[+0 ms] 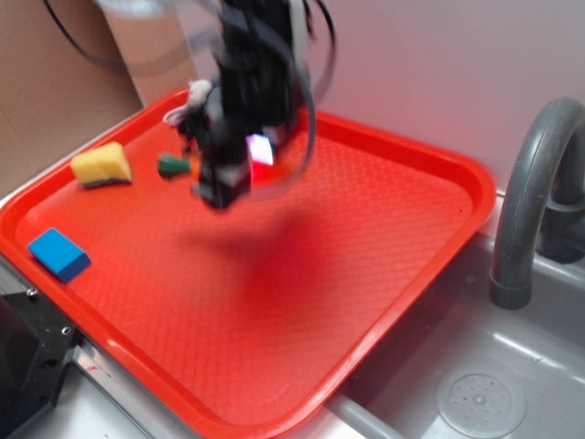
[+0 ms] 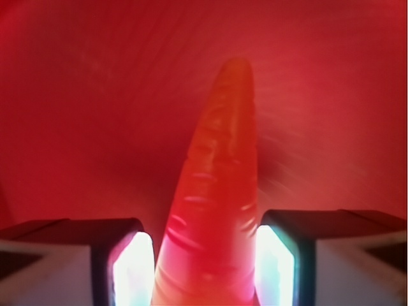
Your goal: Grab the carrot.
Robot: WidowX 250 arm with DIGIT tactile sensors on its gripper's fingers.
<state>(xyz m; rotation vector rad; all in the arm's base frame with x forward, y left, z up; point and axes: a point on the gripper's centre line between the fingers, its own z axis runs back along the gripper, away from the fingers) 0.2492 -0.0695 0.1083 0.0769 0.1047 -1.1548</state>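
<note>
The carrot point(image 2: 213, 191) is glossy orange and ridged. In the wrist view it runs between my two lit pads with its tip pointing away. My gripper point(image 2: 205, 252) is shut on its thick part, and both pads press its sides. In the exterior view my gripper point(image 1: 224, 187) hangs blurred over the back left of the red tray point(image 1: 402, 283), with its shadow on the tray below. The carrot's dark green stem stub point(image 1: 172, 165) sticks out to the gripper's left. Most of the orange body is hidden by the gripper.
A yellow sponge piece point(image 1: 102, 165) lies at the tray's back left. A blue block point(image 1: 58, 253) lies at its left corner. A grey faucet point(image 1: 539, 183) and the sink point(image 1: 475, 393) are to the right. A black fixture point(image 1: 32, 352) sits at the lower left.
</note>
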